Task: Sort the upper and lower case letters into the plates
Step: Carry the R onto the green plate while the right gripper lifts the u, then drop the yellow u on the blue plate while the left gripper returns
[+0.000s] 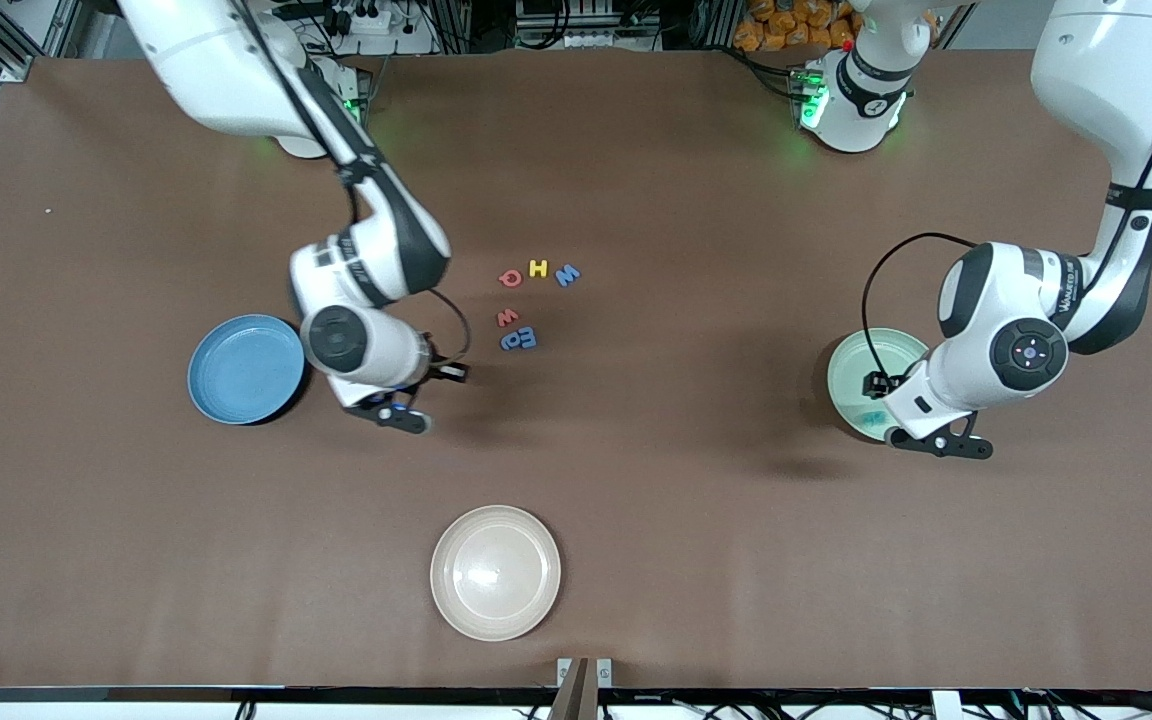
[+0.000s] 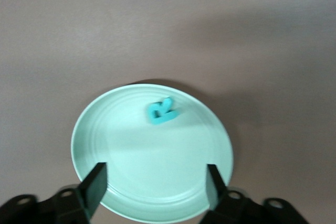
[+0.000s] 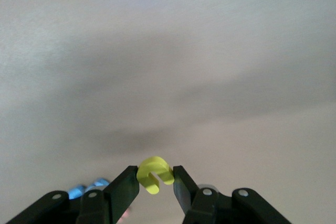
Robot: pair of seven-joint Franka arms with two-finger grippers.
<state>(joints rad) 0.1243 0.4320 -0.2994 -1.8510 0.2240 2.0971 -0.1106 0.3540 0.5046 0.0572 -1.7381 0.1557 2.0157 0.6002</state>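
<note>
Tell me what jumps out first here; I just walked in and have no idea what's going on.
The right gripper, up over the table beside the light blue plate, is shut on a small yellow letter. The left gripper hangs open over the mint green plate, where a teal letter lies. A small cluster of loose letters sits mid-table between the arms, and a beige plate lies nearer the front camera.

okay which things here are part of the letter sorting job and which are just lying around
Part of the job: loose letters; teal letter in the mint plate; blue plate; yellow letter held in the right hand; left hand, open above the mint plate.

Lying about: beige plate.
</note>
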